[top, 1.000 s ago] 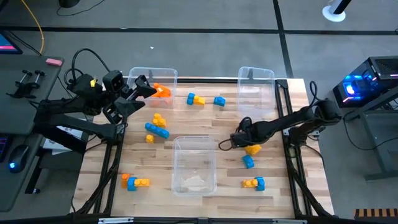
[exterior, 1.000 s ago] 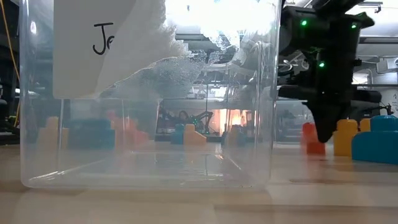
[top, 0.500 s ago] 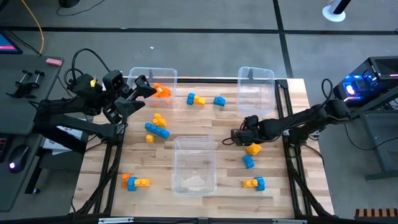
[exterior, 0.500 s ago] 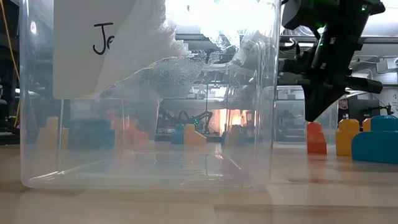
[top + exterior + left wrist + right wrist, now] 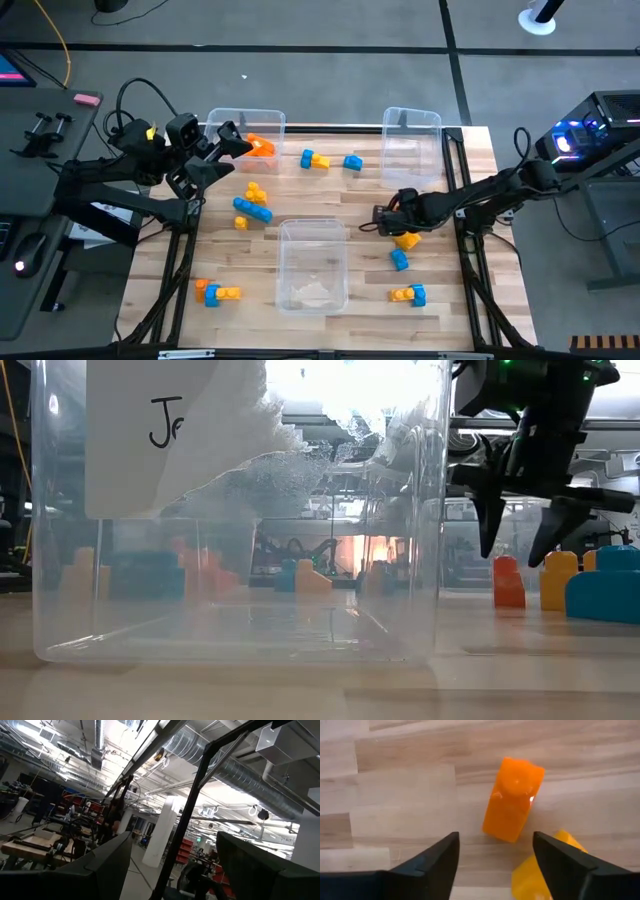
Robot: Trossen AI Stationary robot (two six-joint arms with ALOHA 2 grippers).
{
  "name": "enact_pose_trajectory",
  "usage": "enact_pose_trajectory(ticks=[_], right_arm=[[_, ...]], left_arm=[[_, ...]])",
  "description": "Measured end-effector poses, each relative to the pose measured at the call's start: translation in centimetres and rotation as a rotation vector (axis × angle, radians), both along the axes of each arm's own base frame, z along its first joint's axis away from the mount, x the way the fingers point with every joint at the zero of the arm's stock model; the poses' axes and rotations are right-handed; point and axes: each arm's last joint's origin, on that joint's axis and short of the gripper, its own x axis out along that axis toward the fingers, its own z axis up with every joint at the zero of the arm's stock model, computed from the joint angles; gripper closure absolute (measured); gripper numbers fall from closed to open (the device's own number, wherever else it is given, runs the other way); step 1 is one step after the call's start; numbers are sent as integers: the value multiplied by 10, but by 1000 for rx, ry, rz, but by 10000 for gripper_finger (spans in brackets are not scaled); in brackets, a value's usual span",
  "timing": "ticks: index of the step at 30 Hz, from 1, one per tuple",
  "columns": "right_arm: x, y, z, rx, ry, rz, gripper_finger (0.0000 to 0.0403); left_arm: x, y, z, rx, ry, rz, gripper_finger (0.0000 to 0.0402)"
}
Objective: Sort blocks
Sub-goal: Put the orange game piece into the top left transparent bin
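From above, the wooden table point(image 5: 470, 180) carries three clear bins: one at the far left point(image 5: 245, 122), one at the far right point(image 5: 412, 140) and one near the front middle point(image 5: 312, 262), with orange, yellow and blue blocks point(image 5: 252, 203) scattered between them. The left gripper point(image 5: 232, 140) hangs over the far-left bin with its fingers spread and nothing between them; the right gripper point(image 5: 379, 219) sits low beside the front bin, just by a yellow block point(image 5: 406, 239). This view hides what lies under the right gripper's tips. The low view looks through the front bin point(image 5: 240, 530) and shows the right gripper point(image 5: 523, 545) with fingers parted, raised just above a small orange block point(image 5: 508, 582) that stands on the table, free of both fingers, next to a yellow block point(image 5: 556, 580) and a blue one point(image 5: 605, 592). The left wrist view shows only the room beyond the table and that arm's own spread fingers point(image 5: 107, 862). The right wrist view gives the closest look: the orange block point(image 5: 512, 799) lies loose on the wood between the open fingers point(image 5: 432, 857), touched by neither, with the yellow block point(image 5: 542, 867) just beside it.
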Motion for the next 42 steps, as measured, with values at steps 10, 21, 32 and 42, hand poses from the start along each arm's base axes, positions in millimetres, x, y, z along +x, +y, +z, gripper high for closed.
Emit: enact_pose_trajectory(ticks=[10,21,32,42], right_arm=[[12,-13,-31,42,120,-98,130],[16,-11,-49,22,203,-56,176],[42,-3,-21,-33,175,192,273],[117,-5,100,-488,-127,507,273]], left_arm=[[1,0,-1,-2,13,-2,124],[1,0,-1,-2,13,-2,124],[1,0,-1,-3,13,-2,124],[1,0,-1,-2,13,-1,124]])
